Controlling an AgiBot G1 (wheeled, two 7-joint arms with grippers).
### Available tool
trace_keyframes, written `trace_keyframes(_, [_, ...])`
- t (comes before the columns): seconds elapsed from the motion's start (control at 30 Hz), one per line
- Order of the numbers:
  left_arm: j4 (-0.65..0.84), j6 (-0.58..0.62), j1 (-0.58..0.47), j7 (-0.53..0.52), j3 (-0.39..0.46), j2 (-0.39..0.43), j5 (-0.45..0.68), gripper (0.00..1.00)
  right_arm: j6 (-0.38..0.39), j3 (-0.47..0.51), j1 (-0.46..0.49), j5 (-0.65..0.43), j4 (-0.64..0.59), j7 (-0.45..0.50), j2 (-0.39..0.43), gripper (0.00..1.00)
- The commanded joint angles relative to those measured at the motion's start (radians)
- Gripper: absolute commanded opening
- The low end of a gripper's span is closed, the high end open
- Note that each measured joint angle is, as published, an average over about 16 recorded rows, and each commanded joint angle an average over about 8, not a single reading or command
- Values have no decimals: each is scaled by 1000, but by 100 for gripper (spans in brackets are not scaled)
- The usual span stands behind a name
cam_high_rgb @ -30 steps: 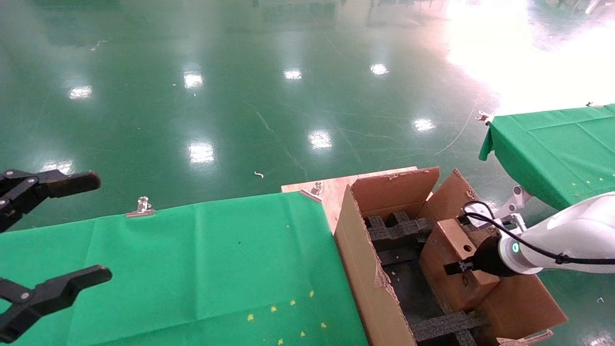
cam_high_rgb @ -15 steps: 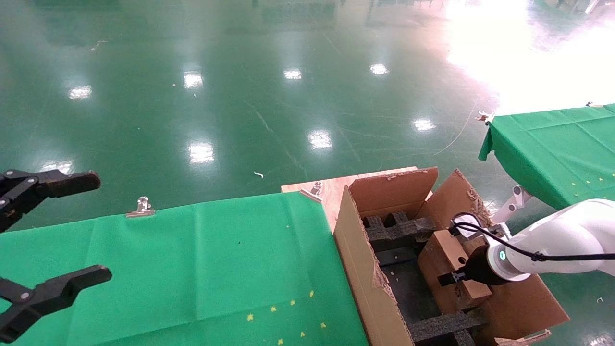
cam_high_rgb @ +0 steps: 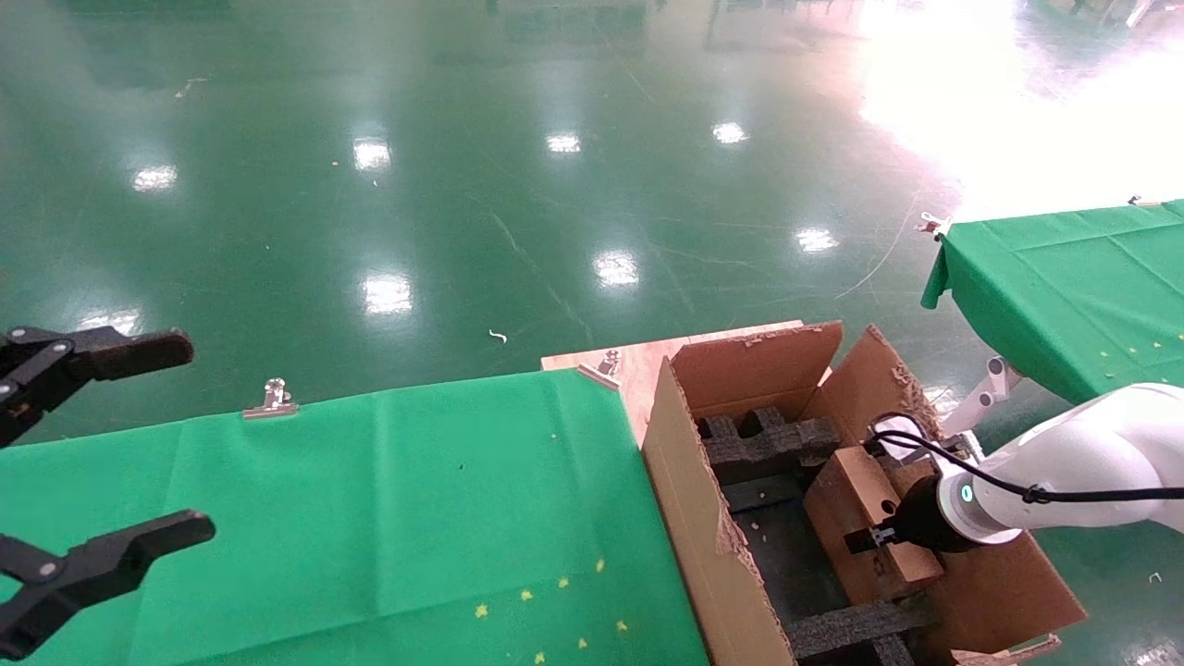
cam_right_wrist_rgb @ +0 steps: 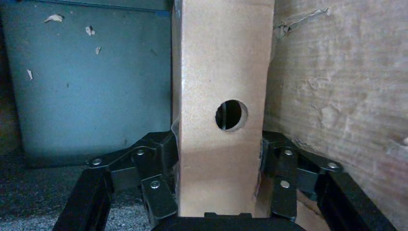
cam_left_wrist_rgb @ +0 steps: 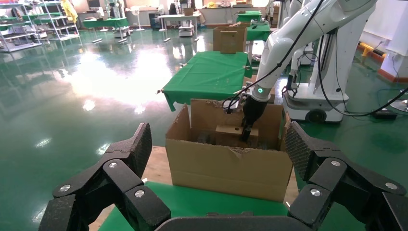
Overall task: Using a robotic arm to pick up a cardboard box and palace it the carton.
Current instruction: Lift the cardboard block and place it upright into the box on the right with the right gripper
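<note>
The small cardboard box [cam_high_rgb: 856,504], with a round hole in its narrow top face, stands on edge inside the large carton [cam_high_rgb: 689,527], against its right wall. My right gripper [cam_high_rgb: 874,539], on the white robotic arm [cam_high_rgb: 1073,462], is shut on the box from above. In the right wrist view the fingers [cam_right_wrist_rgb: 161,154] clamp both sides of the box [cam_right_wrist_rgb: 219,57]. The left wrist view shows the carton [cam_left_wrist_rgb: 226,168], the box [cam_left_wrist_rgb: 231,131] and the right arm [cam_left_wrist_rgb: 288,38] beyond. My left gripper [cam_high_rgb: 199,439] hangs open and empty at the far left; it also shows in its wrist view [cam_left_wrist_rgb: 217,129].
Black foam dividers [cam_high_rgb: 768,444] cross the carton's inside. The carton stands on a wooden board [cam_high_rgb: 638,370] beside the green-clothed table [cam_high_rgb: 370,509], which has metal clips [cam_high_rgb: 273,400] on its far edge. A second green table [cam_high_rgb: 1064,277] stands at the right.
My right arm has lowered the box deeper into the carton and shifted slightly nearer. In the last half second it has barely moved. The left gripper has not moved.
</note>
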Motion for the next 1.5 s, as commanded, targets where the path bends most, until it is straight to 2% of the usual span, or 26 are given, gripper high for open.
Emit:
trace_keyframes(0.03, [0, 0, 0, 0, 0, 0, 0, 100, 0, 0, 1, -2, 2, 2, 1, 100])
trace_keyframes(0.57, [0, 0, 0, 0, 0, 0, 0, 100, 2, 13, 72, -31, 22, -7, 10, 100])
trace_keyframes(0.8, [0, 0, 0, 0, 0, 0, 0, 100, 19, 59, 188, -33, 76, -42, 33, 100])
trace_keyframes(1.0, [0, 0, 0, 0, 0, 0, 0, 100, 46, 128, 305, 14, 182, -131, 67, 100])
trace_keyframes(1.17, [0, 0, 0, 0, 0, 0, 0, 100, 63, 175, 367, 62, 256, -200, 89, 100])
trace_keyframes(1.5, [0, 0, 0, 0, 0, 0, 0, 100, 64, 189, 373, 77, 271, -211, 95, 100])
